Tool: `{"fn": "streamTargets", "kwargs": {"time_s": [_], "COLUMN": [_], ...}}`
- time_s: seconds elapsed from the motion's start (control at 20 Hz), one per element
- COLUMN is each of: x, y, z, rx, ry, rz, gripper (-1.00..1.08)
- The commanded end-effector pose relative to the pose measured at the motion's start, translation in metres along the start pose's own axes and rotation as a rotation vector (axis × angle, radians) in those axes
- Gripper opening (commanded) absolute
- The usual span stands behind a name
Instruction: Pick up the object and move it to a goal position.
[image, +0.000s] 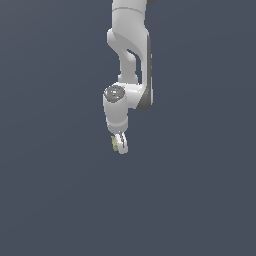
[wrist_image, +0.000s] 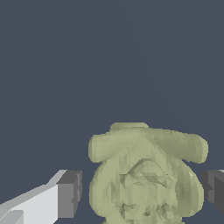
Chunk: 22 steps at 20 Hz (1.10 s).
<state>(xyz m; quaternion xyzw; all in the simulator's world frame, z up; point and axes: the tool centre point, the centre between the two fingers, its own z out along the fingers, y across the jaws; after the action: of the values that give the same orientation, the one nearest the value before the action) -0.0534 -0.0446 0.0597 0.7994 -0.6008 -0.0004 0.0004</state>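
The object (wrist_image: 146, 179) is a lumpy yellowish-olive thing that fills the lower middle of the wrist view and runs past the frame's edge. It sits between the two dark grey pads (wrist_image: 70, 194) of my white gripper (wrist_image: 141, 192). One pad touches its side and the other stands a sliver away from its outline. In the exterior view the object (image: 114, 144) shows as a small olive speck against the white fingertips of the gripper (image: 119, 144), which points down from the bent arm. The gripper is open around the object.
Only a plain dark grey-blue background surrounds the arm (image: 131, 60) in both views. No other object, edge or container shows.
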Motion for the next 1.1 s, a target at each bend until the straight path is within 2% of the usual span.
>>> {"fn": "streamTargets", "kwargs": {"time_s": [0.0, 0.2, 0.25, 0.8, 1.05], "x": [0.000, 0.000, 0.000, 0.000, -0.007], "y": [0.000, -0.001, -0.001, -0.001, -0.011], "z": [0.008, 0.013, 0.013, 0.013, 0.009], "rx": [0.001, 0.001, 0.001, 0.001, 0.001], "ry": [0.000, 0.000, 0.000, 0.000, 0.000], "rz": [0.001, 0.001, 0.001, 0.001, 0.001], "gripper": [1.00, 1.00, -1.00, -1.00, -1.00]}}
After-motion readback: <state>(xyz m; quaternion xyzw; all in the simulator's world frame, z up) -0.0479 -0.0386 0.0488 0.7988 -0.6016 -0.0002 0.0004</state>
